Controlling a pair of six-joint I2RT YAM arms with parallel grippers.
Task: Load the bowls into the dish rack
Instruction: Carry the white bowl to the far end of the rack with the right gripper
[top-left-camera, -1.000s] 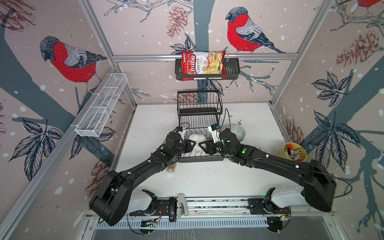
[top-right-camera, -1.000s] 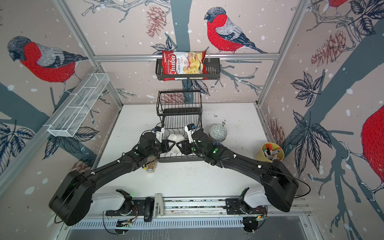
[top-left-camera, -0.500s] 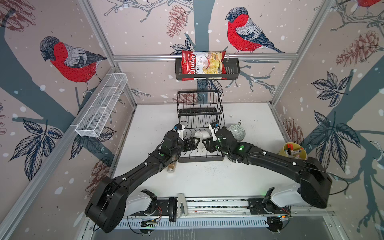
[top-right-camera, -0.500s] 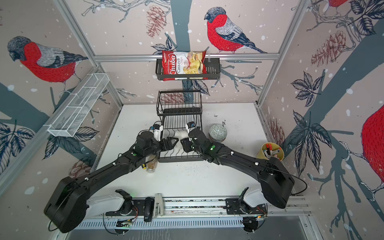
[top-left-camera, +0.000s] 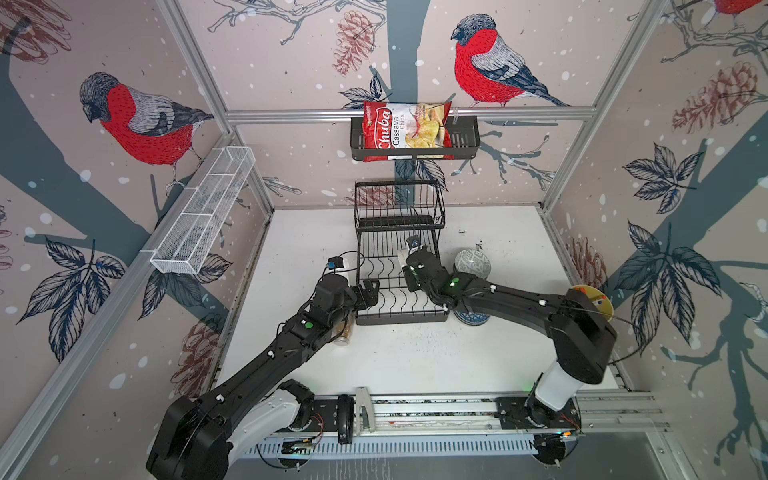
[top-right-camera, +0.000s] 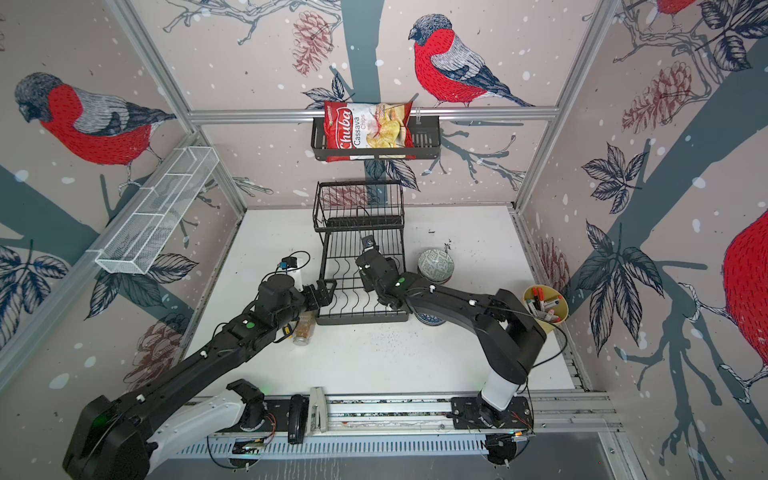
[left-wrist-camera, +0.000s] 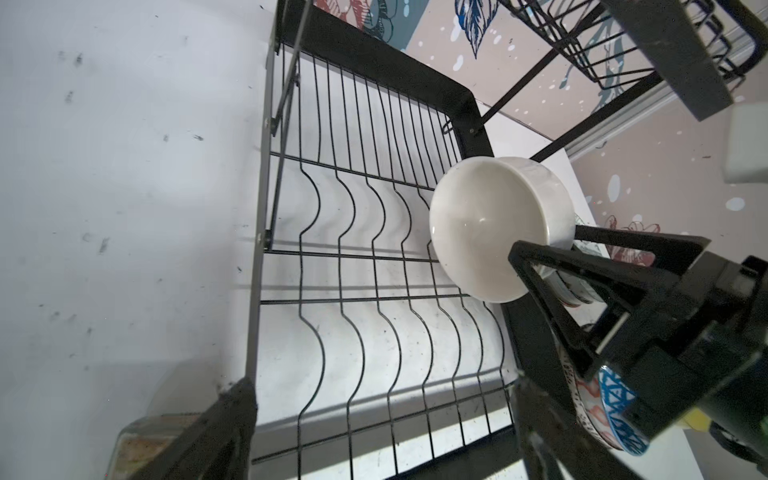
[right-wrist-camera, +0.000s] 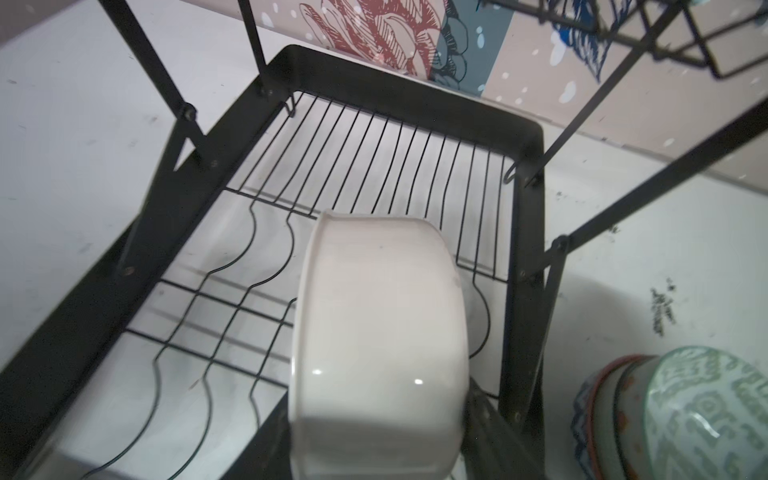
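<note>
The black dish rack (top-left-camera: 401, 319) (top-right-camera: 361, 320) stands mid-table. My right gripper (right-wrist-camera: 378, 457) (top-left-camera: 411, 278) is shut on a plain white bowl (right-wrist-camera: 378, 345) (left-wrist-camera: 490, 224), held on edge over the right side of the slotted lower grid (left-wrist-camera: 374, 257). Whether the bowl touches the wires is unclear. In both top views the arm hides this bowl. My left gripper (left-wrist-camera: 386, 449) (top-left-camera: 370, 291) (top-right-camera: 326, 291) is open and empty at the grid's front left edge. More bowls sit right of the rack: a stack topped by a grey-green one (top-left-camera: 472, 262) (top-right-camera: 435, 264) (right-wrist-camera: 685, 411), and blue ones (top-left-camera: 471, 318) (left-wrist-camera: 619, 399).
A jar (top-left-camera: 343, 332) (top-right-camera: 303, 328) lies under my left arm by the rack's front left corner. A yellow pot of markers (top-left-camera: 592, 303) stands at the right wall. The rack's upper basket (top-left-camera: 399, 203) overhangs the back of the grid. A chips basket (top-left-camera: 415, 137) and a white mesh shelf (top-left-camera: 203, 216) hang on the walls.
My left gripper has let go of the white bowl, opened wide and drawn back left. My right gripper has kept the bowl and carried it further back over the grid.
</note>
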